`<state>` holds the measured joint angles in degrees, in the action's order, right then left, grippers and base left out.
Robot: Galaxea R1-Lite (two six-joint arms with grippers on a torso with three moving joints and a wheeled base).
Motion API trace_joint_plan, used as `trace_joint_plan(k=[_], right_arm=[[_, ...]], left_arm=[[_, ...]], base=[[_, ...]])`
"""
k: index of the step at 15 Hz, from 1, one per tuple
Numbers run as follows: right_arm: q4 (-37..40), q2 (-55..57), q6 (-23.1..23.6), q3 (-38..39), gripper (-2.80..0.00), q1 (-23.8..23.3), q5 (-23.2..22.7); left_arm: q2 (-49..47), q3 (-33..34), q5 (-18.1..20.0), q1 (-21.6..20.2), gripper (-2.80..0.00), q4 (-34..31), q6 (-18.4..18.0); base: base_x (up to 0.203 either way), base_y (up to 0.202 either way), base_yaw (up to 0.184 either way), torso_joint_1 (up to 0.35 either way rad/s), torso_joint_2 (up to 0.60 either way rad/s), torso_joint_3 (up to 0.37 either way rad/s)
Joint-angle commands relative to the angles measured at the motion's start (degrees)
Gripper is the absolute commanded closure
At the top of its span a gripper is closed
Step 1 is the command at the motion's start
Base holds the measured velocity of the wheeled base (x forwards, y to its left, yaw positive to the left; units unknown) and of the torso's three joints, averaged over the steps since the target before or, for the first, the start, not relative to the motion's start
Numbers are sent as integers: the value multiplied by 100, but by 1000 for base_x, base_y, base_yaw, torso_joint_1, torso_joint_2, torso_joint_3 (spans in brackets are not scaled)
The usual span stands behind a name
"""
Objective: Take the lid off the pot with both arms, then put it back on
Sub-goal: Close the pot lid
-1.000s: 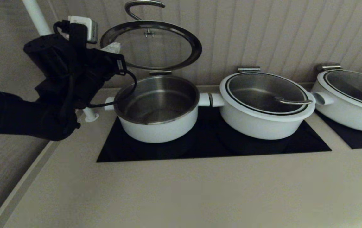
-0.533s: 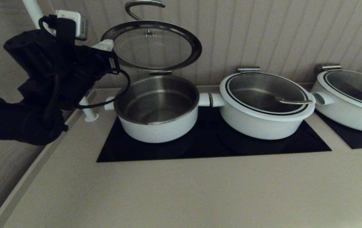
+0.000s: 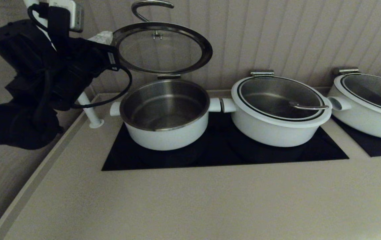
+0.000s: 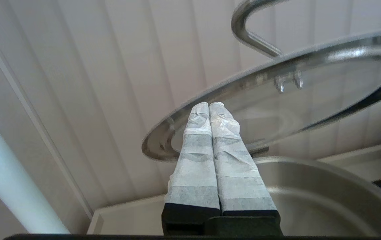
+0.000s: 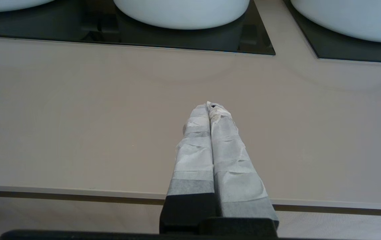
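The pot (image 3: pixel 167 130) stands open on the black hob, steel lining bare. Its lid (image 3: pixel 162 46) stands tilted up on the hinge at the pot's back rim, steel loop handle (image 3: pixel 148 6) at the top. It also shows in the left wrist view (image 4: pixel 277 96). My left gripper (image 3: pixel 103 36) is shut and empty, raised just left of the lid's rim and apart from it; in the left wrist view (image 4: pixel 209 105) its white-wrapped tips point at the lid's underside. My right gripper (image 5: pixel 210 106) is shut and empty, low over the bare counter's front, out of the head view.
A wider white pot (image 3: pixel 278 111) with its lid shut stands right of the open pot, a third (image 3: pixel 370 103) at the far right. A white pole (image 3: pixel 88 111) rises at the counter's left back corner. A panelled wall stands close behind.
My left arm has drawn up and to the left, away from the lid's rim. The lid stays tilted open and the pot has not moved.
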<state>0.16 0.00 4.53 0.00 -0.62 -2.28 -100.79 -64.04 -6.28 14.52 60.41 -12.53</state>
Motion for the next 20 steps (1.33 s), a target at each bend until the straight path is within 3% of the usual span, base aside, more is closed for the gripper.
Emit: trace_joint_plan(k=[1,15,20], right_arm=[[2,0,4,0,0,1,-1],[2,3,4,0,0,1,-1],[2,0,4,0,0,1,-1]], left_arm=[[11,-210,-5,-2,0,-112,-12],[-490,-2390,353,7,0,-1838,-22],[-547,-2490,373,7,0,-2070,-30]], base=[[0,0,0,0,0,0],[0,0,0,0,0,0],[0,0,0,0,0,0]])
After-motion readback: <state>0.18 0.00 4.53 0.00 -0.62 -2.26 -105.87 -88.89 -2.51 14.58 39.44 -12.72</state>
